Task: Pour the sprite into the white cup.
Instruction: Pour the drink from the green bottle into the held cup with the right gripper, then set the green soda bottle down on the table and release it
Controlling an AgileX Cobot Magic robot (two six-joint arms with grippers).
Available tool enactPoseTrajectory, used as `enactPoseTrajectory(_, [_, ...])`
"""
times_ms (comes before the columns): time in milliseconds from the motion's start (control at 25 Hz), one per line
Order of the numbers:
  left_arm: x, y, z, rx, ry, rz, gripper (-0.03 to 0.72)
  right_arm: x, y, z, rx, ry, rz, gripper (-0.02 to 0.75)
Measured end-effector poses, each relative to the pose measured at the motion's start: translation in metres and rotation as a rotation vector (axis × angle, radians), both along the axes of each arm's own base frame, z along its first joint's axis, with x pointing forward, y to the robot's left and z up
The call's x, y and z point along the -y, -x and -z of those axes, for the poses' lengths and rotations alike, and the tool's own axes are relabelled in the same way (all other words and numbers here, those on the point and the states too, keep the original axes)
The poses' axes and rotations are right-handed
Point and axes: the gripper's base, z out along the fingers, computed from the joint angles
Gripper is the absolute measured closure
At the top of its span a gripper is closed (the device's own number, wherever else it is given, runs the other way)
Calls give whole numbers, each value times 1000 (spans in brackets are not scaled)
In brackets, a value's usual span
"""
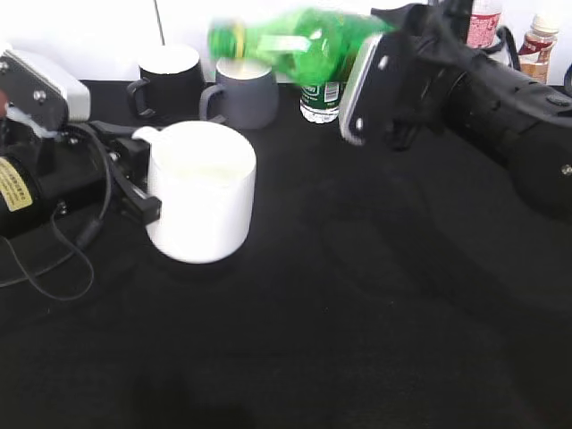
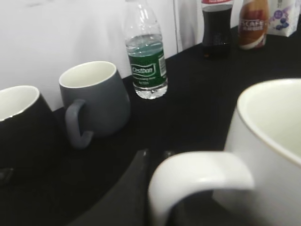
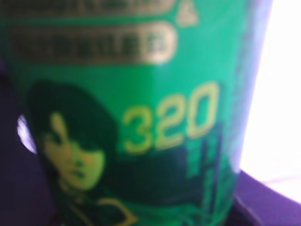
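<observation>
The sprite (image 1: pixel 304 45), a bright green bottle with a yellow neck ring, is tipped almost level in the air with its neck pointing left. My right gripper (image 1: pixel 368 85) is shut on its body. The green label (image 3: pixel 131 117) fills the right wrist view and hides the fingers. The white cup (image 1: pixel 201 192) is held upright above the black table, below and left of the bottle's neck. My left gripper (image 1: pixel 134 179) is shut on the cup's loop handle (image 2: pixel 197 174). One dark finger (image 2: pixel 134 188) shows beside the handle; the other is hidden.
A grey mug (image 1: pixel 243 94) and a black mug (image 1: pixel 172 79) stand at the back, behind the white cup. A small clear water bottle (image 2: pixel 146 61) stands behind the sprite. A cola bottle (image 2: pixel 216 28) and a brown bottle (image 2: pixel 254 23) stand at the far right.
</observation>
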Motion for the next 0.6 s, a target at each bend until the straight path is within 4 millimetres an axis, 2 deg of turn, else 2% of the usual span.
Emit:
enactPoseTrajectory(80, [-2,-2,-1,-7,20,-30,634,0,0,0,-94,-209,6,342])
enactPoseTrajectory(280, [-4,-4,-5,10,71,-69,635,0,0,-1,-407,-939,25,342])
enactPoseTrajectory(360, [-7,-6,-6,4,106,-123,635,3,-1,-2,-424,-1035,54,342])
enactPoseTrajectory(440, [-17,-12,-9,25,135,-193,635,13,-5,0,-417,-1140,167,342])
enactPoseTrajectory(600, [-58,-26,-11,42,185,-396,635,29,-9,4,-359,-1122,307,342])
